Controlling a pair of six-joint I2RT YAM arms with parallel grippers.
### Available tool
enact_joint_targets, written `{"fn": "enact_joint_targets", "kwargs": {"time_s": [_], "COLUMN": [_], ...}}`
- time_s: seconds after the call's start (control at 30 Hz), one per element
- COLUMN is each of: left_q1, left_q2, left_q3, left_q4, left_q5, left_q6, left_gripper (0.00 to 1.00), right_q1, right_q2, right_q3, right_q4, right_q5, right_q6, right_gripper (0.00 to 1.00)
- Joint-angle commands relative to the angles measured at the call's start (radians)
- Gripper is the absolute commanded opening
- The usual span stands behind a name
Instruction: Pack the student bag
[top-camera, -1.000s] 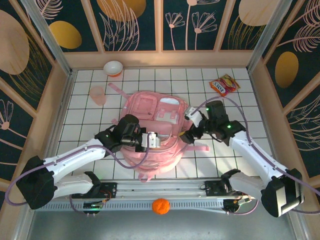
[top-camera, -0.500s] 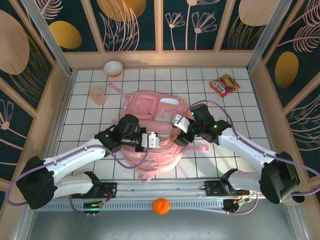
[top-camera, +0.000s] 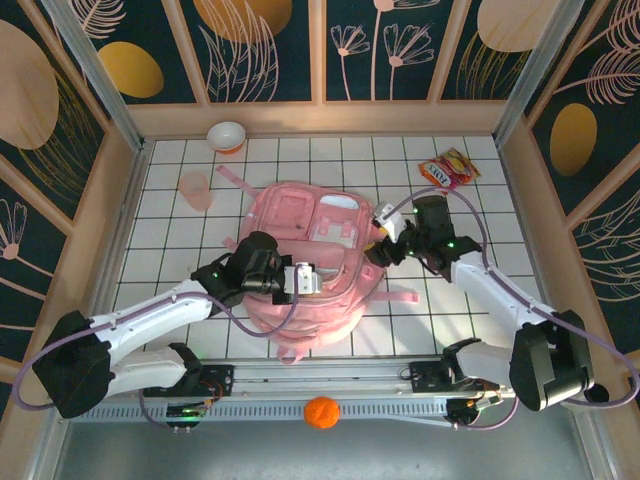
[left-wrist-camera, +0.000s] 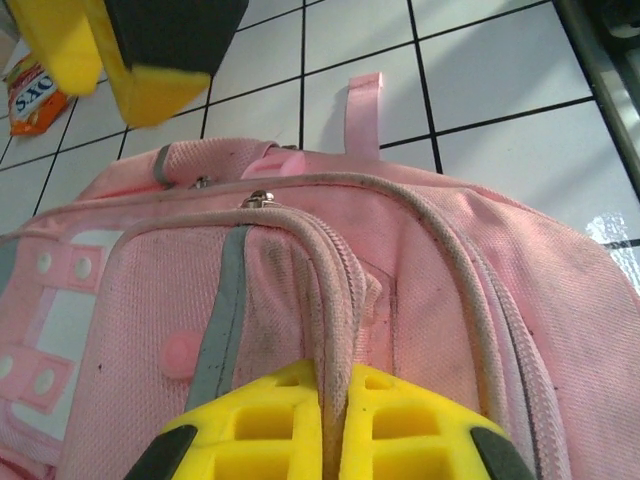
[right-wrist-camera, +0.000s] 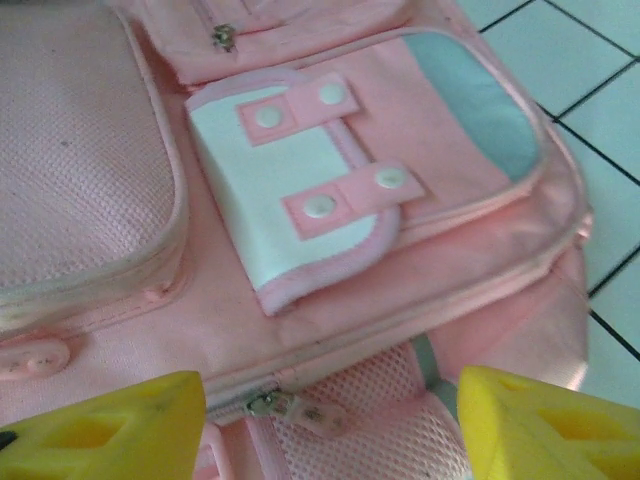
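Student bag (top-camera: 285, 215) — pink, seemingly white-trimmed

Robot test cell in a laboratory enclosure: you see a white gridded worktop (top-camera: 480, 215) boxed in by printed leaf-pattern panels (top-camera: 265, 50) held between metal posts (top-camera: 95, 75). A slotted aluminium rail (top-camera: 330, 372) along its near edge carries the cabled left arm (top-camera: 150, 315) and right arm (top-camera: 500, 290).

A white-tiled bench (top-camera: 300, 150) with dark grout lines is boxed in by dark wall panels (top-camera: 270, 50) painted with peach leaves and gold ovals, framed in pale wood. A metal rail (top-camera: 330, 378) runs along its near edge.
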Motion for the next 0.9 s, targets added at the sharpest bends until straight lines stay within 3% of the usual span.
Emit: {"fn": "enact_joint_targets", "kwargs": {"time_s": [0.0, 0.03, 0.07, 0.1, 0.13, 0.23, 0.37, 0.53, 0.73, 0.87], "left_q1": [0.069, 0.079, 0.083, 0.086, 0.091, 0.112, 0.152, 0.238, 0.406, 0.499], "left_q2": [0.052, 0.067, 0.075, 0.071, 0.053, -0.047, -0.227, -0.394, -0.471, -0.5], "left_q3": [0.004, 0.015, 0.028, 0.037, 0.037, -0.003, -0.06, -0.099, -0.226, -0.369], "left_q4": [0.188, 0.205, 0.212, 0.219, 0.237, 0.306, 0.365, 0.394, 0.511, 0.65], "left_q5": [-0.121, -0.129, -0.133, -0.133, -0.127, -0.15, -0.311, -0.563, -0.921, -1.014], "left_q6": [-0.125, -0.141, -0.155, -0.176, -0.209, -0.33, -0.503, -0.658, -0.837, -0.874], "left_gripper": [0.18, 0.36, 0.55, 0.91, 0.99, 0.99, 0.99, 0.99, 0.99, 0.99], "right_q1": [-0.064, -0.096, -0.135, -0.169, -0.212, -0.319, -0.397, -0.416, -0.418, -0.42], "right_q2": [-0.092, -0.124, -0.157, -0.187, -0.222, -0.313, -0.398, -0.442, -0.405, -0.337], "right_q3": [-0.034, -0.056, -0.082, -0.109, -0.139, -0.223, -0.325, -0.403, -0.494, -0.553], "right_q4": [0.115, 0.166, 0.217, 0.263, 0.317, 0.433, 0.533, 0.612, 0.774, 0.884], "right_q5": [-0.024, -0.013, -0.007, -0.006, -0.003, 0.039, 0.12, 0.221, 0.292, 0.314], "right_q6": [0.095, 0.137, 0.179, 0.222, 0.268, 0.383, 0.481, 0.545, 0.595, 0.621], "right_gripper": [0.79, 0.98, 0.99, 0.99, 0.99, 0.99, 0.99, 0.99, 0.99, 0.99]}}
